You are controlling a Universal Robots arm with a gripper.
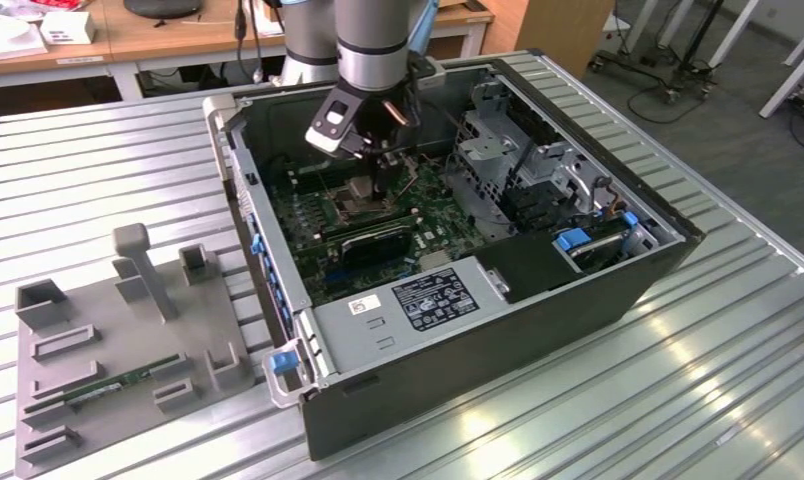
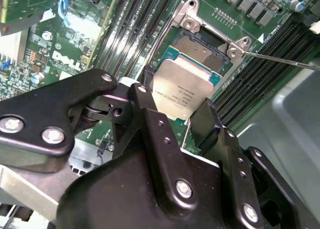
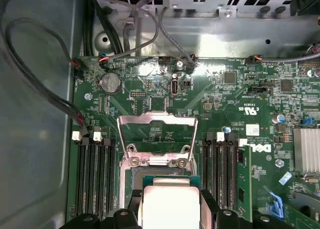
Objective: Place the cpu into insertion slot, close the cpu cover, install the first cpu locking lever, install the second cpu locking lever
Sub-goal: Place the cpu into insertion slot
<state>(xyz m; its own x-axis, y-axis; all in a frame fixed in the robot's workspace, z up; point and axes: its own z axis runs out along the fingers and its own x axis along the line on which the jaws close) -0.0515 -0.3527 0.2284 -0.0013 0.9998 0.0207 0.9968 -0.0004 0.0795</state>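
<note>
My gripper (image 2: 177,103) is shut on the cpu (image 2: 182,89), a pale silver square chip on a green carrier, clamped at two opposite edges by the black fingers (image 2: 145,106). The chip hangs tilted just above the insertion slot (image 2: 204,45), whose dark pin field partly shows beyond the chip. In the first wrist view the cpu (image 3: 170,205) sits between the fingertips, and the cpu cover (image 3: 156,120) stands swung open beyond the socket, green board showing through its window. A thin locking lever (image 2: 280,60) sticks out sideways. In the exterior view the gripper (image 1: 365,192) reaches down inside the computer case.
Black memory slots (image 3: 92,174) flank the socket on both sides (image 3: 220,171). The case walls (image 1: 416,310) and drive cage (image 1: 509,160) surround the motherboard. Loose cables (image 3: 60,104) run along one wall. A grey fixture (image 1: 109,350) holding a green memory stick (image 1: 109,385) lies at the exterior view's left.
</note>
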